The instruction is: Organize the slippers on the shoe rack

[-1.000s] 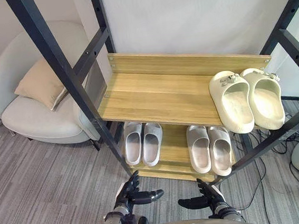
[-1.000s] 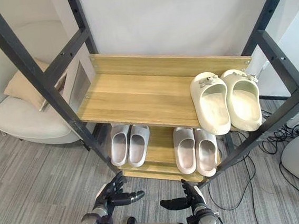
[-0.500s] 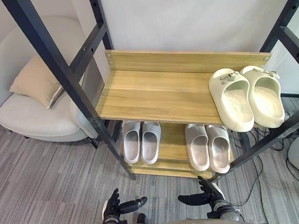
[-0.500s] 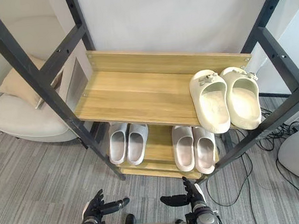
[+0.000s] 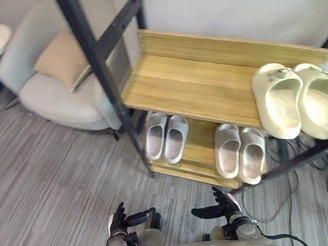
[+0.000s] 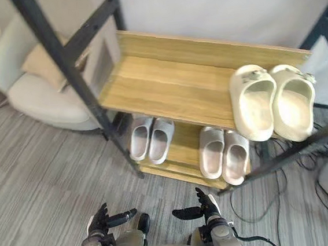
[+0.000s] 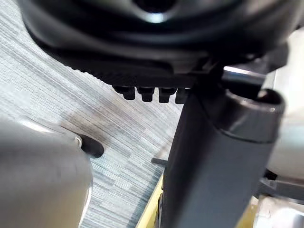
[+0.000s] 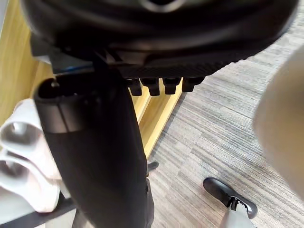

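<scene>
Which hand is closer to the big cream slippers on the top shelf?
Probably the right hand. The cream slippers sit at the right end of the top shelf; the left hand is farther away. Both hands are open.

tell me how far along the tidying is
Done: cream pair sits on the top shelf, left grey pair and right grey pair on the lower shelf. In hand: nothing; left hand and right hand hang open before the rack. Left: seemingly nothing; every visible pair is shelved.

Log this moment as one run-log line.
left hand open, empty | right hand open, empty | cream slippers on upper shelf | left grey pair, right grey pair on lower shelf
</scene>
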Tool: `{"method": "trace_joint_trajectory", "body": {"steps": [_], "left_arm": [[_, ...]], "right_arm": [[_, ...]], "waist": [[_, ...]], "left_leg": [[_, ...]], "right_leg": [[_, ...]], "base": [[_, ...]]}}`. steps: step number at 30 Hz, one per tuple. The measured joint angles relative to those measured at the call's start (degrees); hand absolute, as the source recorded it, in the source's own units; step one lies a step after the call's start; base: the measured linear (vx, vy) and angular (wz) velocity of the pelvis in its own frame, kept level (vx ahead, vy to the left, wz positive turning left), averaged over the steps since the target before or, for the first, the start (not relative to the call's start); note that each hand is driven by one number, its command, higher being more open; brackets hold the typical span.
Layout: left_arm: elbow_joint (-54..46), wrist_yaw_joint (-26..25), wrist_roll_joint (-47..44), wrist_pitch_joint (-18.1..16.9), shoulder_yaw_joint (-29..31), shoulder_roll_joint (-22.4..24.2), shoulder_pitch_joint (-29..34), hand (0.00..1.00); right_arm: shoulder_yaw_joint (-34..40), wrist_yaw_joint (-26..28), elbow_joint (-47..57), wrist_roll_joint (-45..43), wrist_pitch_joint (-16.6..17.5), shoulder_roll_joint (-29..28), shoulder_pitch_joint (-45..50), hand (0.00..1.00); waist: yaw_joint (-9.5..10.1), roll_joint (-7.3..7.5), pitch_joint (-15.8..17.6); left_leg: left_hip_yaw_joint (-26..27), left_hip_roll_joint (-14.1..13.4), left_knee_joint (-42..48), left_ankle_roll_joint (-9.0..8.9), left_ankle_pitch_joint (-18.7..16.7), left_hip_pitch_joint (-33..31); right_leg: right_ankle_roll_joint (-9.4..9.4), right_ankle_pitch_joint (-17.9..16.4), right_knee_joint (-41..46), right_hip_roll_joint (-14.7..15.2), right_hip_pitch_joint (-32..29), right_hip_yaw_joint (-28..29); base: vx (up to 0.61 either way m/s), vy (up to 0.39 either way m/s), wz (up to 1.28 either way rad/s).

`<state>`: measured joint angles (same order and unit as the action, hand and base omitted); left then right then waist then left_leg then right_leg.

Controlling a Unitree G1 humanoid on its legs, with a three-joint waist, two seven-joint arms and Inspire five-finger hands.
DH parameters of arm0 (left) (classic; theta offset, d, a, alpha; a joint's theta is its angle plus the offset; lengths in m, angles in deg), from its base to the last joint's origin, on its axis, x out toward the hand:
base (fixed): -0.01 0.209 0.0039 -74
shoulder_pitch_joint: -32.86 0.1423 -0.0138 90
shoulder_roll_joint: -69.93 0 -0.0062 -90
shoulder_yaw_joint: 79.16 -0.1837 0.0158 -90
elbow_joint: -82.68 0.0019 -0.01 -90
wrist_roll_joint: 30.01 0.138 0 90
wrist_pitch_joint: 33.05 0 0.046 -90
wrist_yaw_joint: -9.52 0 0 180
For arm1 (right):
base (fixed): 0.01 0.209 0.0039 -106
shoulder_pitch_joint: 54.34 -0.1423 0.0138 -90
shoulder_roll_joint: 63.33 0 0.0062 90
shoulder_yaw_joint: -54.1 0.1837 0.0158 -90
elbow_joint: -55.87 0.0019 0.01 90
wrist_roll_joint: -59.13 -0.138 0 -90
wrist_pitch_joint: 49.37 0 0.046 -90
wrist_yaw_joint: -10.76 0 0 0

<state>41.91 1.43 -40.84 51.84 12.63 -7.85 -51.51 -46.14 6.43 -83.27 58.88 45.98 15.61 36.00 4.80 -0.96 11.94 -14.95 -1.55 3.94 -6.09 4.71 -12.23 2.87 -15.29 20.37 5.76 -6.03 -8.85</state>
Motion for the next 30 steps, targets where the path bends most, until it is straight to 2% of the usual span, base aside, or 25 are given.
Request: {"method": "trace_joint_trajectory", "body": {"steps": [2, 3, 4, 5, 6, 7, 8, 9, 10, 11, 12, 13, 14, 15, 16, 17, 19, 20, 24, 27, 28, 29, 30], "left_arm": [[0.3, -0.3, -1.1, 0.0, -0.8, 0.8, -0.2, 1.00], [0.4, -0.4, -1.5, -0.1, -0.8, 1.0, -0.3, 1.00], [0.4, -0.5, -2.1, -0.3, -0.8, 1.3, -0.3, 1.00], [0.5, -0.4, -2.1, -0.6, -0.9, 1.6, -0.3, 1.00], [0.5, -0.3, -2.1, -0.7, -0.9, 1.5, -0.3, 1.00], [0.9, -0.1, -1.8, -0.8, -1.0, 0.6, -0.9, 1.00], [1.3, 0.1, -1.7, -0.9, -1.1, 0.1, -1.5, 1.00], [1.7, 0.0, -1.7, -0.9, -1.1, 0.0, -1.9, 1.00], [1.7, -0.3, -1.7, -1.0, -1.1, 0.4, -1.4, 1.00], [1.8, -0.3, -1.5, -1.0, -1.4, 1.2, -1.0, 1.00], [1.7, -0.1, -0.8, -1.1, -1.8, 1.1, -1.0, 1.00], [1.7, 0.0, -0.6, -1.3, -2.8, 0.6, -0.9, 1.00], [2.2, 0.3, 0.3, -1.0, -3.1, -0.3, -1.2, 1.00], [2.6, 0.5, 0.3, -0.8, -3.1, -0.3, -1.4, 1.00], [3.3, 0.4, 0.4, -0.6, -3.1, -0.3, -1.4, 1.00], [3.5, 0.5, 0.9, -0.7, -3.2, 0.2, -1.4, 1.00], [3.5, 0.8, 1.5, -0.9, -3.2, 0.5, -1.5, 1.00], [3.6, 0.9, 1.5, -0.9, -3.3, 0.2, -1.5, 1.00], [5.1, 1.0, 2.6, -0.7, -3.2, -1.1, -1.3, 1.00], [5.3, 1.0, 2.6, -0.7, -3.0, -1.3, -0.3, 1.00], [5.3, 1.1, 2.6, -0.8, -2.5, -1.0, -0.2, 1.00], [5.4, 1.2, 2.6, -1.0, -2.6, -1.1, -0.2, 1.00], [5.4, 1.2, 2.6, -1.1, -2.7, -1.3, -0.2, 1.00]], "right_arm": [[0.0, -0.3, -0.1, -0.1, -0.1, 1.1, -0.8, 1.00], [0.0, -0.4, -0.1, -0.1, -0.1, 1.1, -0.6, 1.00], [0.1, -0.7, -0.1, -0.1, -0.1, 1.3, -0.6, 1.00], [0.5, -1.1, 0.0, -0.1, -0.1, 1.2, -0.6, 1.00], [0.7, -1.2, 0.0, -0.1, -0.1, 1.0, -0.6, 1.00], [1.5, -1.3, 0.4, -0.1, -0.1, 0.2, -0.9, 1.00], [2.4, -1.3, 0.8, -0.1, -0.1, 0.2, -0.9, 1.00], [3.2, -1.5, 1.1, -0.2, -0.1, 0.5, -0.7, 1.00], [3.4, -1.5, 1.2, -0.2, -0.1, 1.2, -0.5, 1.00], [3.4, -1.5, 1.3, -0.2, -0.1, 1.9, -0.4, 1.00], [3.5, -1.4, 1.2, -0.1, -0.1, 2.1, -0.6, 1.00], [3.9, -1.2, 1.1, -0.1, -0.3, 2.2, -0.7, 1.00], [4.1, -0.9, 0.9, -0.1, 0.2, 1.2, -0.8, 1.00], [4.1, -1.0, 0.9, -0.1, 0.2, 1.1, -0.8, 1.00], [4.1, -0.9, 0.9, -0.1, 0.0, 1.1, -0.7, 1.00], [4.6, -0.9, 0.9, -0.1, -0.1, 1.1, 0.0, 1.00], [4.6, -0.8, 0.8, -0.1, -0.1, 0.6, 0.6, 1.00], [4.6, -0.6, 0.8, 0.0, -0.1, -0.4, 0.6, 1.00], [4.4, -0.2, -1.1, 0.2, -0.2, -3.5, 0.4, 1.00], [4.3, 0.3, -1.6, 0.2, -0.2, -4.4, 0.3, 1.00], [4.0, 0.4, -2.2, 0.2, -0.2, -4.4, 0.3, 1.00], [4.0, 0.6, -2.7, 0.2, -0.3, -4.4, 0.4, 1.00], [4.0, 0.6, -2.9, 0.2, -0.3, -4.6, 0.6, 1.00]], "waist": [[0.18, -2.53, 0.7], [0.28, -3.00, 1.0], [0.45, -3.66, 1.4], [0.18, -3.52, 1.5], [0.13, -3.22, 1.4], [-0.49, -1.53, 1.2], [-0.53, -1.12, 1.5], [-0.51, -1.20, 1.5], [-0.52, -1.55, 1.3], [-0.90, -2.95, 0.5], [-1.27, -3.31, 0.4], [-1.43, -2.56, 0.2], [-2.08, -1.65, -0.2], [-2.10, -1.64, -0.2], [-2.48, -1.34, 0.0], [-3.48, -1.64, -0.2], [-3.57, -1.88, -0.7], [-3.51, -0.69, -1.1], [-3.47, 1.10, -1.4], [-3.31, 1.06, -1.6], [-2.99, 0.75, -1.7], [-2.80, 0.82, -1.6], [-2.80, 1.31, -1.4]], "left_leg": [[-3.5, -1.6, -2.2, -1.01, 2.2, -0.9], [-3.8, -2.2, -2.9, -1.11, 2.7, -0.7], [-2.2, -3.1, -3.6, 0.98, 3.3, -0.7], [3.5, -4.1, -5.6, 9.00, 2.1, -0.8], [5.5, -4.3, -6.4, 10.44, 0.8, -0.6], [12.0, -4.1, -5.2, 9.80, -2.9, -1.7], [14.7, -3.8, -1.2, 7.71, -3.1, -3.1], [17.1, -3.5, 5.0, 6.06, -3.3, -4.1], [19.7, -3.8, 12.8, 6.23, -2.9, -4.5], [23.1, -4.4, 14.2, 5.77, -3.4, -4.7], [24.3, -4.0, 13.1, 5.91, -2.2, -5.0], [23.8, -3.1, 8.6, 4.57, 0.3, -3.8], [27.7, -2.8, 6.4, 4.35, -2.0, -2.0], [30.2, -3.5, 8.8, 4.51, -4.3, -1.6], [35.8, -4.5, 11.8, 5.30, -8.2, 1.3], [38.3, -3.9, 7.9, 4.38, -8.0, 4.3], [36.9, -1.7, 0.2, 5.18, -6.2, 7.3], [34.8, 0.2, -4.6, 5.07, -3.4, 8.6], [29.7, 2.7, -8.9, 5.99, -1.5, 11.0], [26.2, 3.8, -8.9, 6.47, -1.7, 12.0], [24.1, 4.3, -8.9, 8.03, -2.4, 12.8], [22.4, 4.7, -8.8, 8.80, -2.7, 13.7], [20.5, 5.4, -8.7, 9.53, -3.1, 14.6]], "right_leg": [[-1.01, 1.3, -2.3, -2.0, 0.7, -3.5], [-1.31, 1.5, -2.7, -2.6, 1.3, -4.5], [-1.81, 1.8, -3.1, -3.4, 2.4, -6.5], [-2.64, 2.3, -3.9, -3.3, 3.2, -8.6], [-2.96, 2.7, -4.4, -2.9, 3.2, -8.9], [-3.40, 3.6, -6.3, -0.7, 3.2, -11.4], [-3.47, 3.7, -6.4, 0.3, 3.1, -12.6], [-3.47, 3.7, -6.3, 1.1, 3.2, -14.2], [-3.37, 3.6, -5.9, 1.5, 3.4, -15.9], [-3.11, 3.4, -5.3, 1.0, 3.4, -17.4], [-3.02, 3.3, -5.3, 1.1, 3.3, -18.2], [-3.21, 3.6, -7.0, 1.3, 3.6, -19.0], [-2.47, 4.9, -10.4, 2.2, 5.3, -22.7], [-2.47, 4.9, -10.0, 2.4, 5.5, -23.4], [-2.46, 4.9, -9.3, 3.2, 6.7, -25.8], [-2.10, 5.1, -9.3, 3.8, 8.1, -28.8], [-1.12, 5.6, -10.0, 3.9, 9.4, -32.1], [0.14, 6.5, -10.9, 4.3, 10.1, -34.2], [1.51, 7.4, -11.5, 5.0, 13.5, -38.7], [1.65, 7.4, -7.4, 7.0, 15.0, -40.6], [2.17, 7.0, -0.8, 9.4, 14.6, -41.0], [2.12, 6.9, 5.1, 11.8, 14.2, -40.9], [1.19, 6.9, 11.5, 14.5, 13.0, -39.6]], "base": [[-0.19, -0.154, 0.76], [-0.12, -0.176, 0.75], [-0.05, -0.153, 0.77], [-0.03, -0.148, 0.70], [0.00, -0.092, 0.93], [0.02, -0.017, 0.78], [0.01, 0.005, 1.00], [0.01, 0.020, 0.76], [0.02, 0.029, 0.82], [0.02, 0.036, 0.87], [-0.03, 0.046, 0.96], [-0.01, 0.073, 1.20], [0.00, 0.084, 0.96], [0.08, 0.084, 1.00], [0.08, 0.089, 1.03], [0.07, 0.114, 1.15], [0.02, 0.219, 1.06], [0.02, 0.186, 0.88], [0.05, 0.093, 0.75], [0.06, 0.069, 0.74], [0.08, 0.096, 0.72], [0.11, 0.130, 0.87], [0.08, 0.087, 0.84]]}}
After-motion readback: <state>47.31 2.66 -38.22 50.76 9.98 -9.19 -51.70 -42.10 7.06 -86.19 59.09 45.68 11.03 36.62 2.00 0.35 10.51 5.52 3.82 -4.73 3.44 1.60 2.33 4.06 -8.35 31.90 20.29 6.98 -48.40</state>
